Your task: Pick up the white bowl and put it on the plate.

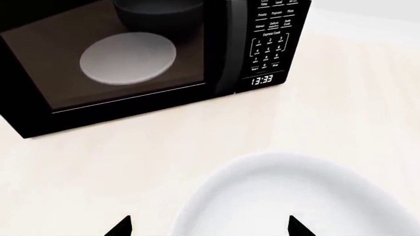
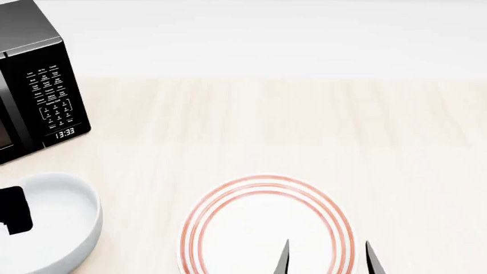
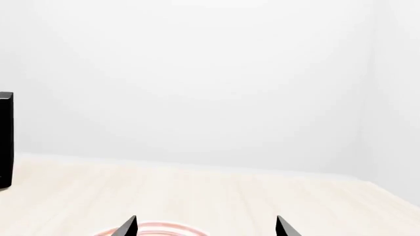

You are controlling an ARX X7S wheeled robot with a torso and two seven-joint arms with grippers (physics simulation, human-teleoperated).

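White bowl [image 1: 295, 196] between the spread left gripper [image 1: 210, 227] tips, microwave [image 1: 131, 59] beyond; head and right wrist views show plate [image 2: 266, 228] under the spread right gripper [image 2: 327, 260].

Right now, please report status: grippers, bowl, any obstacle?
Left gripper open over white bowl, not holding. Right gripper open above plate. Bowl left of plate, path clear.
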